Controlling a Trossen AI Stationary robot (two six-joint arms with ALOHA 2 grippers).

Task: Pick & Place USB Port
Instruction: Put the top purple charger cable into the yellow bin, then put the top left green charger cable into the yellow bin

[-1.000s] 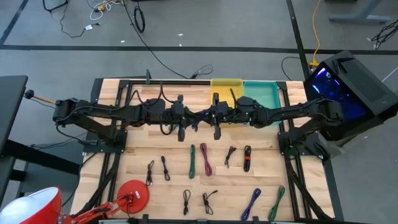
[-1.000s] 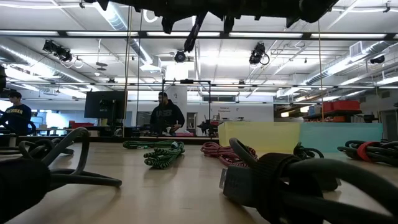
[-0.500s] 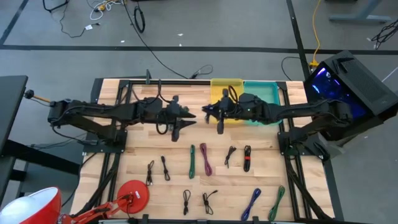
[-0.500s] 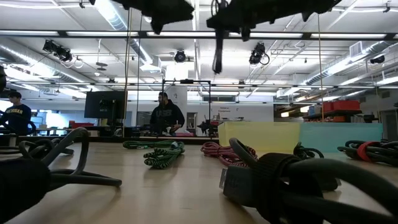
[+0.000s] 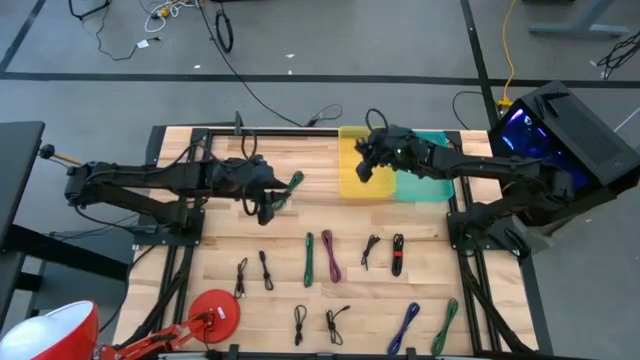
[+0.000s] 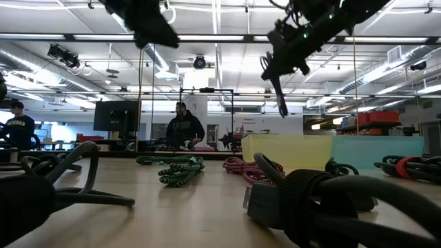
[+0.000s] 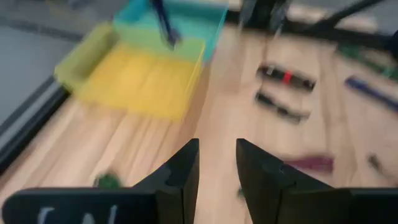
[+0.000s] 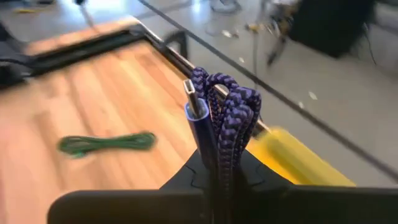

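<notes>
No brand names or printed labels can be read on the cables, bins or table. In the low view a person far back at the left wears a dark top with pale lettering that reads "MICHIGAN".

Task item: a coiled purple-and-black braided USB cable [image 8: 227, 121] w/ a silver metal plug tip on a blue collar, folded into a tight bundle. It is pinched in the right gripper [image 5: 364, 168], whose dark fingers are clamped on the bundle's lower part; plug points up past the fingers in the right wrist view. From above, that gripper hangs over the shallow yellow plastic bin [image 5: 372, 184] at the back of the light wooden slat table [image 5: 220, 225], beside the teal plastic bin [image 5: 432, 150] to its right. In the low view the cable end dangles above the yellow bin, not touching it.

Left gripper [image 5: 272, 205] is over bare table left of centre, fingers parted w/ a clear gap and nothing between them. Just beside it lies a coiled green cable [image 5: 293, 183] on the wood, apart from the fingers.

Nearer the front of the table, more bundled cables lie in rows: black ones, a green one, a maroon one, a black one w/ a red band, a blue one. A round red disc [image 5: 214, 309] sits at the front left corner.
</notes>
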